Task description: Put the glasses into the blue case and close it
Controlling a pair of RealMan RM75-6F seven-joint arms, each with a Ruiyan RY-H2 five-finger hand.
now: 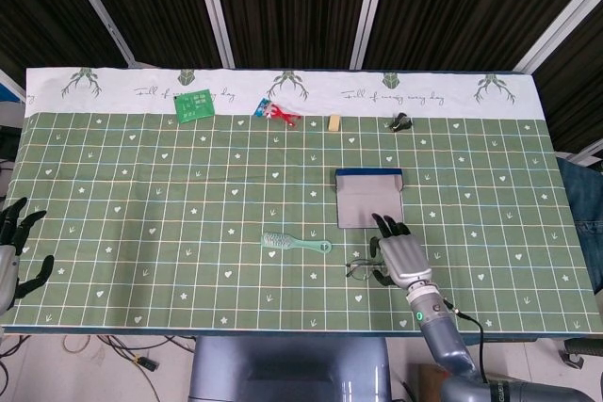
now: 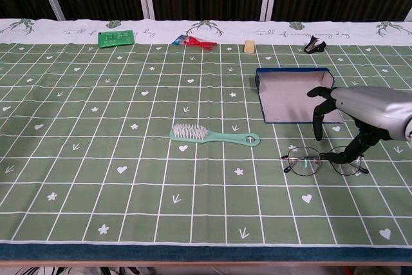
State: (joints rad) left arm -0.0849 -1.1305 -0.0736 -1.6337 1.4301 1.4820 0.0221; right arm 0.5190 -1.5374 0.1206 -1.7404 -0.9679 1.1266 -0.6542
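- Far left, off the surface edge: left robot hand [image 1: 17, 249] idle, fingers spread, nothing in it.
- Centre-right: glasses [image 2: 324, 160] flat on the green surface [image 2: 129, 127], just in front of the open blue case [image 2: 293, 93].
- Right robot hand [image 2: 360, 117] poised over the right lens, fingers apart and curled down, thumb tip at the frame, no grip yet.
- Pick-up step in hand; next likely calls for pinching the frame, then lifting into the case.

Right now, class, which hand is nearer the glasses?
Right. The right hand hovers directly over the glasses; the left hand sits at the table's far left edge.
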